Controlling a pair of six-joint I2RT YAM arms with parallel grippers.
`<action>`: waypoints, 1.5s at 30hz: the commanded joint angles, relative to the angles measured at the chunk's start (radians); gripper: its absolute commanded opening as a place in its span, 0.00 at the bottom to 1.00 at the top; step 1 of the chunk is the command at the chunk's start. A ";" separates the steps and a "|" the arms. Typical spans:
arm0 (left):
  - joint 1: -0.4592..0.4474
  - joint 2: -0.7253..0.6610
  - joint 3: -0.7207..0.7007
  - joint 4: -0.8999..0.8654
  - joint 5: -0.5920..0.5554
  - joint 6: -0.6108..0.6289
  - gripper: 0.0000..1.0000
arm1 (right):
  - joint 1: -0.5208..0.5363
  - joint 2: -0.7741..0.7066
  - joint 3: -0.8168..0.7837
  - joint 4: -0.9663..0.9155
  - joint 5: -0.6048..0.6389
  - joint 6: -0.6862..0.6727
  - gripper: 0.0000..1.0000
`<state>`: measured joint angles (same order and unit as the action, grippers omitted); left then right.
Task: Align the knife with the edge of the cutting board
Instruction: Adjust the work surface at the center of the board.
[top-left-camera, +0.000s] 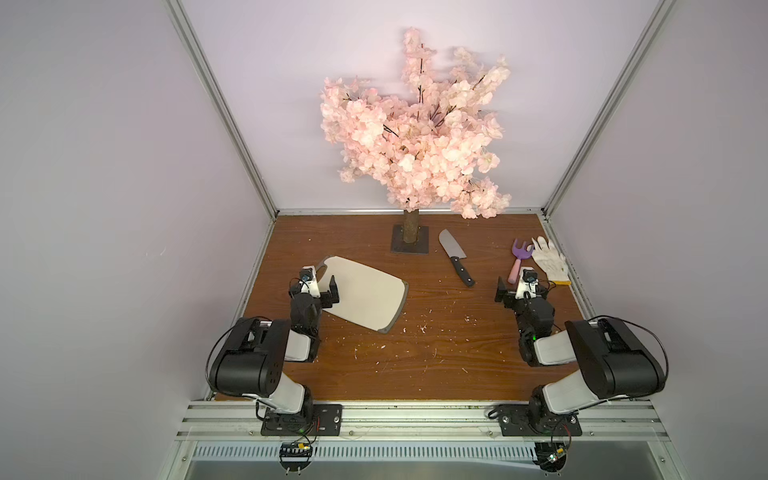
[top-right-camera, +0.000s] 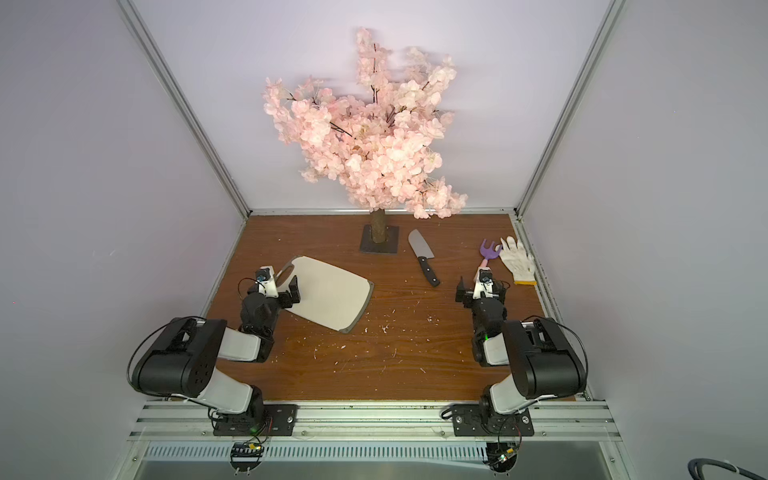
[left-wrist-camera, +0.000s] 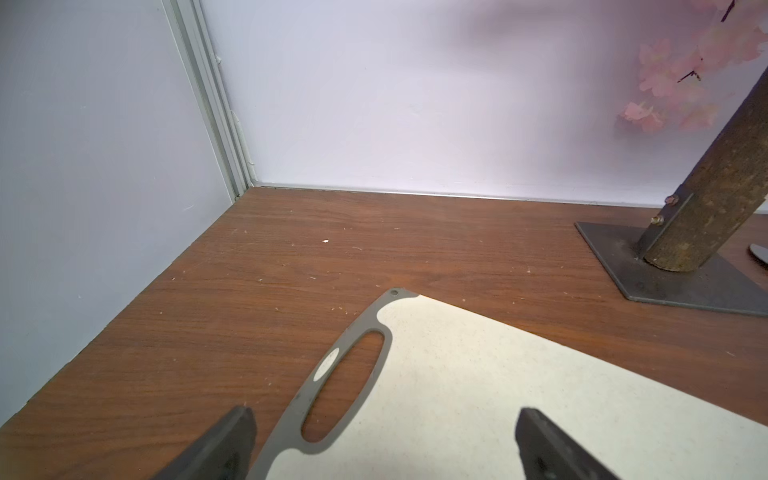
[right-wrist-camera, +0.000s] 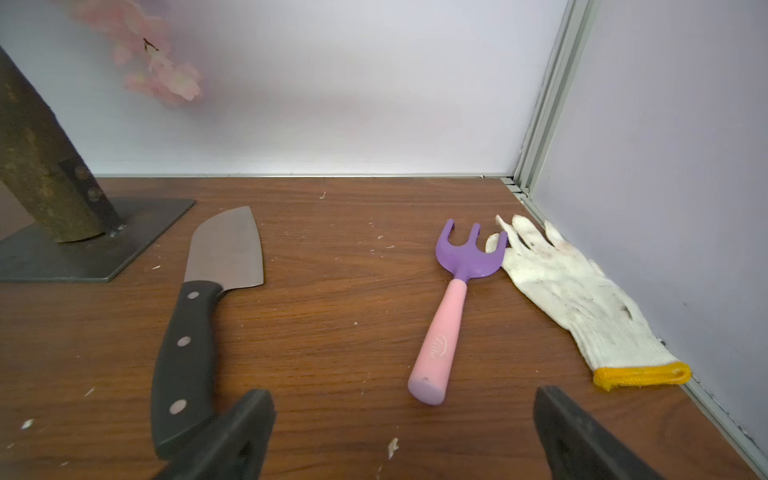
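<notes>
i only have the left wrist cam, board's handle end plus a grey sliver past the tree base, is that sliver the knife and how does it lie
Observer: Yes. The knife lies flat on the table on the robot's right of the tree base. Its blade points toward the back wall and its black handle toward the arms. It is well apart from the cutting board.
Operator: ok is the right arm on it yet
Observer: No. The right gripper is open and holds nothing. In both top views it sits well to the right of the knife's handle end without touching it.
</notes>
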<state>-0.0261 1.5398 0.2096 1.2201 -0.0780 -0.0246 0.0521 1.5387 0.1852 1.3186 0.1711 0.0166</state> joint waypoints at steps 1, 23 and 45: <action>0.009 -0.006 0.017 0.024 0.006 0.006 0.98 | 0.005 0.000 0.022 0.012 -0.026 -0.019 1.00; 0.014 -0.006 0.016 0.024 0.015 0.004 0.98 | 0.006 -0.001 0.023 0.010 -0.027 -0.017 0.99; -0.024 -0.187 0.226 -0.446 -0.341 -0.146 0.99 | 0.006 -0.367 0.191 -0.566 0.050 0.169 1.00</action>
<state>-0.0353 1.3838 0.3916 0.9325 -0.2600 -0.0914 0.0521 1.2247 0.3161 0.9489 0.1822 0.0795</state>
